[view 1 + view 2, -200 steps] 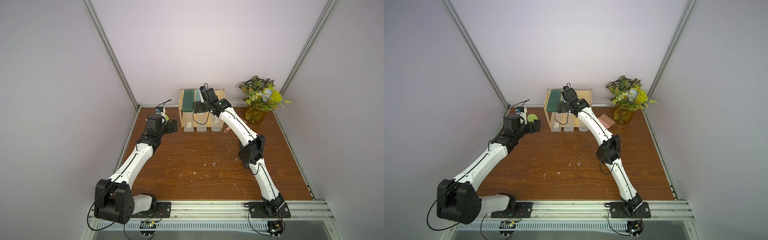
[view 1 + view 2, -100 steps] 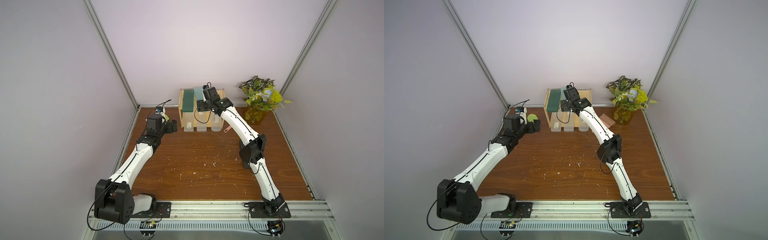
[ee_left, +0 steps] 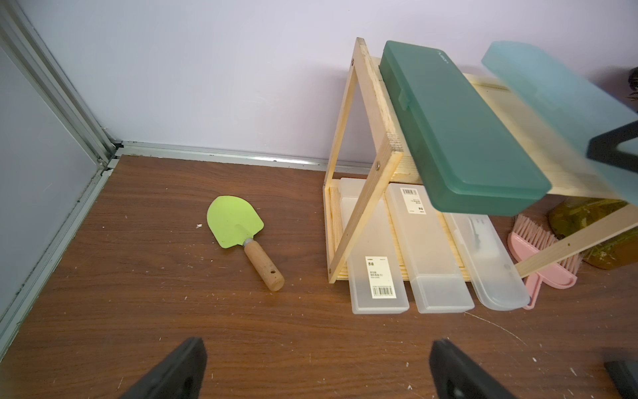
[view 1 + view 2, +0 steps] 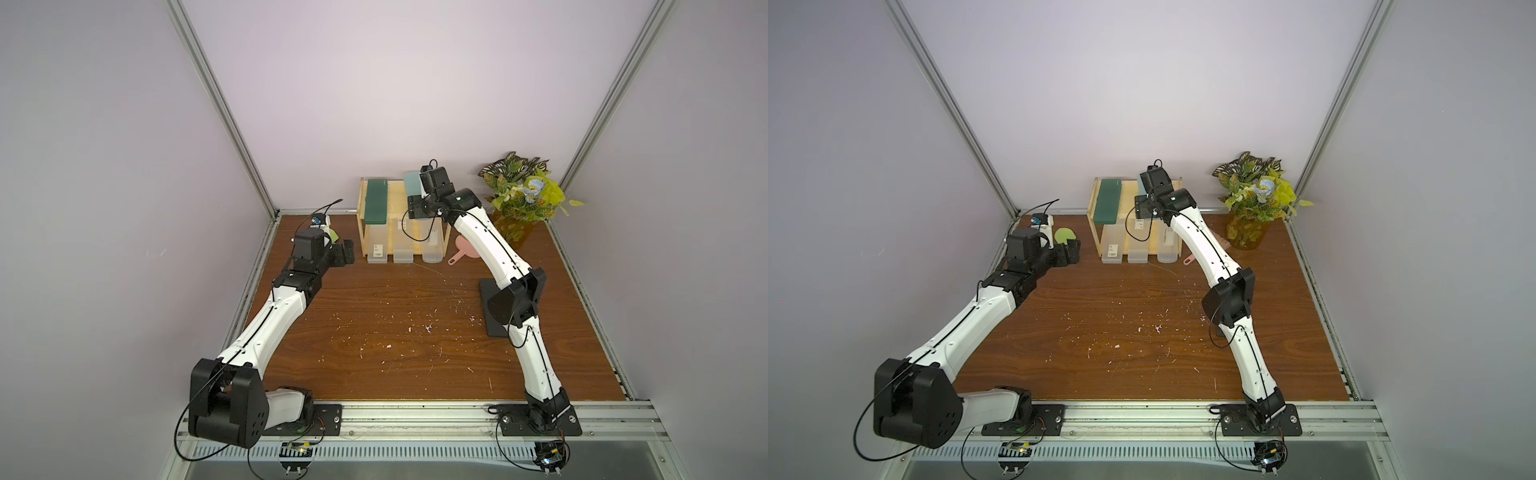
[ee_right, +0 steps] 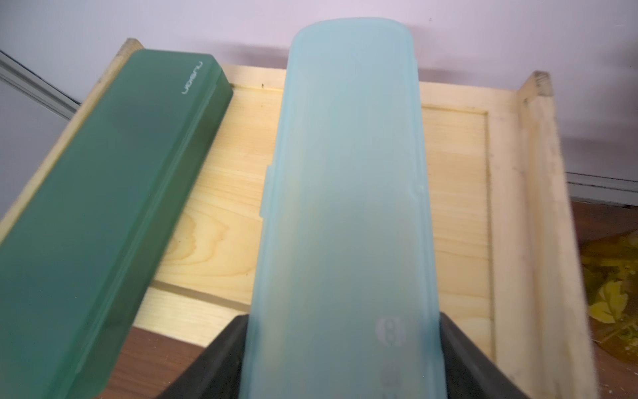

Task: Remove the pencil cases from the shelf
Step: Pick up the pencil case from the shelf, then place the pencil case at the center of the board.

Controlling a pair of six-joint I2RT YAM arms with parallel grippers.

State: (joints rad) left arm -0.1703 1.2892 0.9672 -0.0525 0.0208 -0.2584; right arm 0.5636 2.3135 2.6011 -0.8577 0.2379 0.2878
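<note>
Brown wood tabletop (image 4: 374, 353) is carrying a black case (image 4: 485, 291), lying flat beside the right arm. Farther back, the left gripper (image 3: 317, 369) is hovering wide open and empty. Three frosted cases (image 3: 428, 248) are sitting on the lower tier of the shelf (image 3: 373, 193) (ends jutting forward). A dark green case (image 3: 459, 127) is lying on top, and the right gripper (image 5: 345, 359) is clamping the teal case (image 5: 345, 172) above that tier.

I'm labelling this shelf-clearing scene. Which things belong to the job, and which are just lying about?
Job:
light wooden two-tier shelf
dark green plastic case
teal blue plastic case, held by the right gripper
three frosted translucent cases on the lower tier
black flat case, off the shelf

Lying about:
lime-green spatula with wooden handle
pink hand brush
leafy plant in an amber vase
</note>
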